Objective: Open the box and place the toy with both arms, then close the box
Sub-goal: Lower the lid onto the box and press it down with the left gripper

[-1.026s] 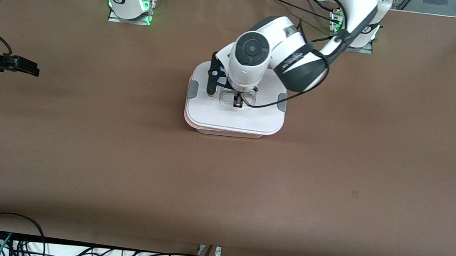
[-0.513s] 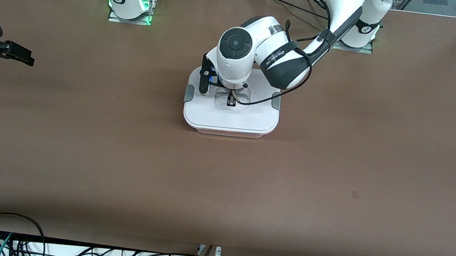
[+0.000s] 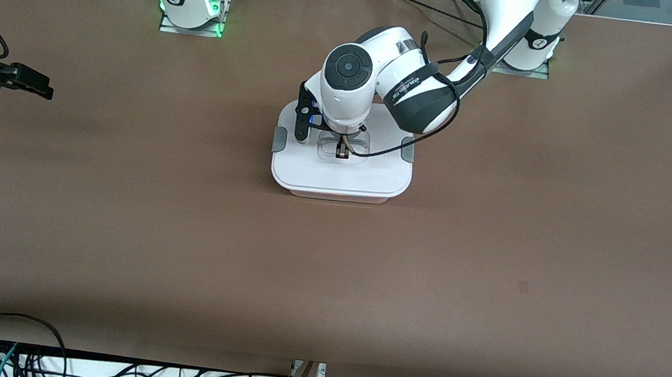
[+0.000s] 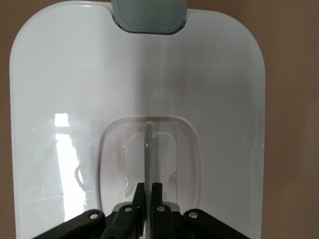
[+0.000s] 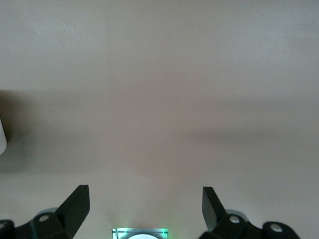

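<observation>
centrally, left gripper [image 3: 343, 152] pinches the handle [image 4: 149, 149] of the box lid [image 3: 340, 173]; right gripper [image 5: 144, 201] waits, jaws apart, over the table [image 3: 182, 228].

One bench [image 3: 180, 247], covered in plain brown, carries everything. One box [image 3: 338, 196] stands on it, a pale pink tub mostly hidden under its lid. One white lid [image 3: 340, 173] sits on that box. The lid has two grey side clips [image 3: 279, 139], one at each end, and one clear recessed handle [image 3: 343, 150] in its middle. Two white robot arms are in sight, each with one black gripper: the left gripper [image 3: 343, 153] and the right gripper [image 3: 40, 89], two in all. Two arm bases [image 3: 192, 1] stand on the bench. Several black cables [image 3: 12, 354], too tangled to count, lie along the bench's edge nearest the front camera.
</observation>
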{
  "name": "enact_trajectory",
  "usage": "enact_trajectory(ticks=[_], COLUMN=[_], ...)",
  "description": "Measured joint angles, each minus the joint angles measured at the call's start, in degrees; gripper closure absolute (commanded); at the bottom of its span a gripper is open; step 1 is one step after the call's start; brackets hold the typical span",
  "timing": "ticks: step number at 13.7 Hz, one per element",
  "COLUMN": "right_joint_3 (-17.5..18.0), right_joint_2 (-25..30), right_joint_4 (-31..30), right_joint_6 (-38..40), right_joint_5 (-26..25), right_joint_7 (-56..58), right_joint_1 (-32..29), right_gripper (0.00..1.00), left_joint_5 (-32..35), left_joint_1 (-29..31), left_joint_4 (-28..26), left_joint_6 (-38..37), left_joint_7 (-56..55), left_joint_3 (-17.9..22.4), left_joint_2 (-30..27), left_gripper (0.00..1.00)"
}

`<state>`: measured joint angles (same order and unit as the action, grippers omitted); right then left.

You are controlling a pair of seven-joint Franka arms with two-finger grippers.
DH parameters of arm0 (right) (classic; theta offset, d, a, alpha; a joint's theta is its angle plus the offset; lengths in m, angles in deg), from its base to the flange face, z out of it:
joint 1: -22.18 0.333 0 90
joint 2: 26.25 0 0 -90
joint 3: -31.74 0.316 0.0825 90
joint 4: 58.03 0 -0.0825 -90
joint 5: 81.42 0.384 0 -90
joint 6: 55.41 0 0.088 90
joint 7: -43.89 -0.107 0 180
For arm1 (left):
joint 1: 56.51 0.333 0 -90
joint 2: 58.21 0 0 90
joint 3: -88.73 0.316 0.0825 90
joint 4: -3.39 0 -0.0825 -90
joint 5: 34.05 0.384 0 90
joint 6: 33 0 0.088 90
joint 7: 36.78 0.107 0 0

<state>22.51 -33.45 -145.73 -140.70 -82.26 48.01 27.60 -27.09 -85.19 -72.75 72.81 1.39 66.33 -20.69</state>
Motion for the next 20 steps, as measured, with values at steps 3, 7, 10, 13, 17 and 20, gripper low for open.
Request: enact_trajectory(ticks=[3, 7, 10, 13, 17, 20], right_joint_3=[0.0, 0.0, 0.0, 0.0, 0.0, 0.0], right_joint_2=[-0.2, -0.4, -0.4, -0.4, -0.4, -0.4], right_joint_4=[0.0, 0.0, 0.0, 0.1, 0.1, 0.1], right_joint_6=[-0.1, -0.3, -0.3, -0.3, -0.3, -0.4], right_joint_5=[0.0, 0.0, 0.0, 0.0, 0.0, 0.0], right_joint_7=[0.0, 0.0, 0.0, 0.0, 0.0, 0.0], right_joint_1=[-0.1, -0.1, -0.2, -0.2, -0.2, -0.2], right_gripper=[0.00, 0.00, 0.00, 0.00, 0.00, 0.00], left_joint_5=[0.0, 0.0, 0.0, 0.0, 0.0, 0.1], left_joint_1=[0.1, 0.1, 0.1, 0.0, 0.0, 0.1], left_joint_4=[-0.4, -0.5, -0.6, -0.6, -0.6, -0.7], left_joint_6=[0.0, 0.0, 1.4, 1.8, 1.7, 1.5], left_joint_7=[0.0, 0.0, 0.0, -0.1, -0.2, -0.4], left_joint_3=[0.0, 0.0, 0.1, 0.0, 0.0, 0.0], left_joint_2=[0.0, 0.0, 0.4, 0.8, 0.8, 0.8], left_gripper=[1.00, 1.00, 1.00, 1.00, 0.45, 0.00])
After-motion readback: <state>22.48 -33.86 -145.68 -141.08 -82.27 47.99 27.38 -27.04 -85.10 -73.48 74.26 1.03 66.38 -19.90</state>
